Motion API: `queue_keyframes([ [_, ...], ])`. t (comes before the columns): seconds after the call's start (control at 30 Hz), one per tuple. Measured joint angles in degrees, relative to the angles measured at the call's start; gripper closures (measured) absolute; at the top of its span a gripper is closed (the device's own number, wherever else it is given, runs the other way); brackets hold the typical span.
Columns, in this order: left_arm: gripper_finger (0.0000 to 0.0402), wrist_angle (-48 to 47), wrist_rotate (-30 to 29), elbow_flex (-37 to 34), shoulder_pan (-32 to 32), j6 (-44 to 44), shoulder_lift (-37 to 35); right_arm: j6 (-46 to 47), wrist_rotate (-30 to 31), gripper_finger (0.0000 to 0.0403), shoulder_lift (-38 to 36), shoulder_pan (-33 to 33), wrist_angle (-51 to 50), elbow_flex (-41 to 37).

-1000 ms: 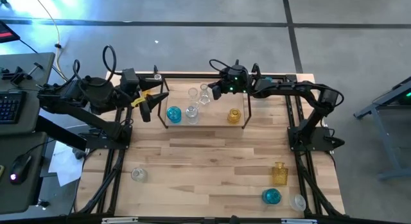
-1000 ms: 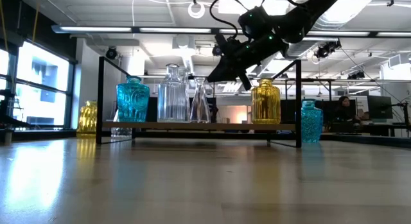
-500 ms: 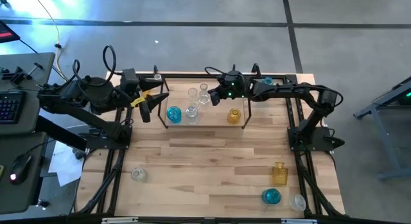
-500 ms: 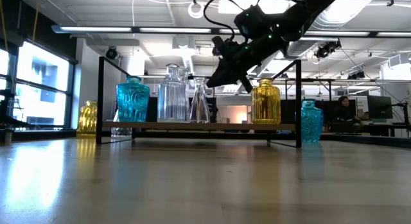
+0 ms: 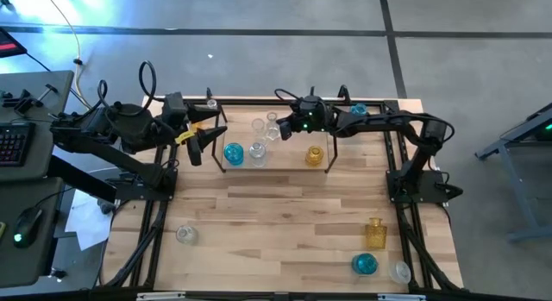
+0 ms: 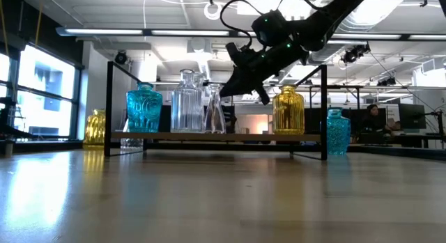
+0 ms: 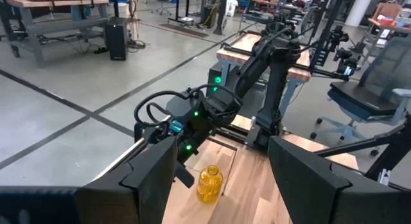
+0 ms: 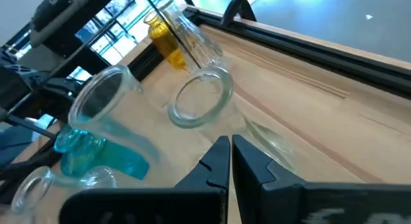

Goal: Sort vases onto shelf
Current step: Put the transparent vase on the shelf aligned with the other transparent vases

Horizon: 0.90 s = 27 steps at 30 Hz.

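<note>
Overhead, the shelf (image 5: pixel 330 151) sits at the far side of the wooden surface (image 5: pixel 276 215), between the two arms. On its floor stand a blue vase (image 5: pixel 233 153), a clear bottle (image 5: pixel 257 151), a clear flask (image 5: pixel 274 128) behind it, and an amber vase (image 5: pixel 314 155) toward the right end.

Right pincer (image 5: pixel 283 126) hangs over the shelf's far middle, tips pressed together, holding nothing; the right wrist view shows its tips (image 8: pixel 226 161) beside the neck of a clear vase (image 8: pixel 200 101). In the low view it slants down between the clear flask (image 6: pixel 216 111) and the amber vase (image 6: pixel 288 111).

Left pincer (image 5: pixel 197 144) waits just beside the shelf's left end, fingers spread wide, empty.

Off the shelf: a clear vase (image 5: pixel 186 235) near the front left; an amber square bottle (image 5: pixel 374 233), a blue vase (image 5: pixel 365 264) and a clear one (image 5: pixel 400 272) at front right; another blue vase (image 5: pixel 359 109) at the far right edge.
</note>
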Motion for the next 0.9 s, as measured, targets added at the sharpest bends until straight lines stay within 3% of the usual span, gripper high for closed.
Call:
queue_keyframes([
  [0.9, 0.0165, 0.50, -0.08, 0.00, 0.01, -0.21, 0.00, -0.14, -0.29, 0.0403, 0.74, -0.74, 5.46, 0.04],
])
